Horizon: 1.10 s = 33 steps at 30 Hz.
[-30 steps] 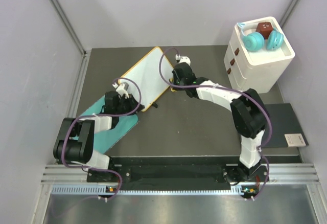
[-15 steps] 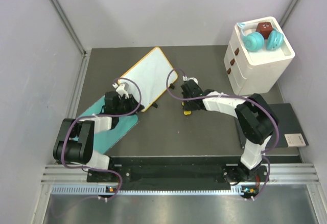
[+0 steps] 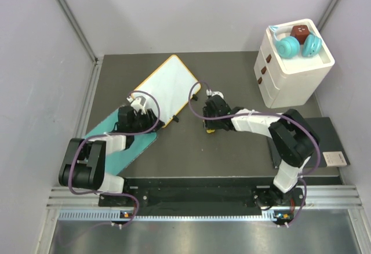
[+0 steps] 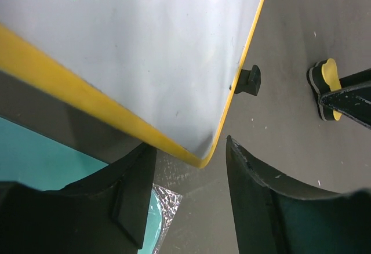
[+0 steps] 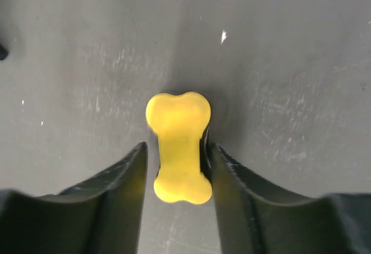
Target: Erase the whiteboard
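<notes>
As left hand (image 4: pixel 190 145) gapes, whiteboard (image 4: pixel 145 45) corner between

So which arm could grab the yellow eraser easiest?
Probably the right. The right gripper has the yellow eraser lying between its open fingers on the table. The left gripper is away at the whiteboard corner.

Letting go on both sides

My right fingers (image 5: pixel 116 196) are no longer working up at the far edge of the whiteboard (image 3: pixel 168 89). They are now resting low on the table (image 5: pixel 278 62), spreading apart around the yellow eraser (image 5: pixel 178 147), with a gap opening on one side of it. My left fingers (image 4: pixel 133 202) are also opening, loosening off the board's near corner and leaving it free between them.
</notes>
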Motion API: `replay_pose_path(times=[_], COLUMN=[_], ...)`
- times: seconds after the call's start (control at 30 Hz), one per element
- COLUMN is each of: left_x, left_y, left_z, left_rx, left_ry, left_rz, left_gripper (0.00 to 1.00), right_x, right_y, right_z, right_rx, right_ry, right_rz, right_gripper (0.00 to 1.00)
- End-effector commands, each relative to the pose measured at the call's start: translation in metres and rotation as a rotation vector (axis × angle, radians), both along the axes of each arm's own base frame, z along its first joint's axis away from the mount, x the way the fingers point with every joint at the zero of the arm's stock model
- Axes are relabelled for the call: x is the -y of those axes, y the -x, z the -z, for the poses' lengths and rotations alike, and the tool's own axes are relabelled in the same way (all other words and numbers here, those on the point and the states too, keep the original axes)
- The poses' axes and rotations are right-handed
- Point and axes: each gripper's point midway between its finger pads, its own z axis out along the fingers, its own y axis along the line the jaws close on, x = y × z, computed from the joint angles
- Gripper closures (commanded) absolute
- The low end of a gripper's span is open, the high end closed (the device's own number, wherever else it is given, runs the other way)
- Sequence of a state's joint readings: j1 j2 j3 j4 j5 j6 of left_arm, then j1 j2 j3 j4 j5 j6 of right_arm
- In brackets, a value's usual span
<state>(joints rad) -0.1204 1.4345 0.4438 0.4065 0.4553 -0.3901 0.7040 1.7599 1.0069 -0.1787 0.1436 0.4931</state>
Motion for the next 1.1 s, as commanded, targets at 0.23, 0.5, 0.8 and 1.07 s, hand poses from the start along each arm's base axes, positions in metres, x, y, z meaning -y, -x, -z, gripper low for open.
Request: replay_pose_path(times=[0.23,0.5,0.8,1.07], left_x=[0.003,-0.008,-0.033,-0.062], left_y=[0.012,0.02,0.012,0.009], left_z=[-0.046,-0.087,-0.113,-0.109], left_rx=[0.186,0.208,0.121,0.054], left_ry=[0.04,0.032,-0.049,-0.173], left_rz=[0.014,-0.063,-0.218,-0.345], left_gripper=[0.28,0.13,0.01,0.01], right_x=[0.001,0.029,0.089,0.182], right_y=[0.013,0.015,0.018,0.037], right_z=[-0.033,-0.068,-0.138,-0.169], right_rx=[0.095,0.206,0.39,0.502], right_ry=[-0.073,-0.062,-0.009,0.091], right_rz=[-0.009,0.069,0.182,0.376], right_gripper=[0.3,0.12,0.01,0.01])
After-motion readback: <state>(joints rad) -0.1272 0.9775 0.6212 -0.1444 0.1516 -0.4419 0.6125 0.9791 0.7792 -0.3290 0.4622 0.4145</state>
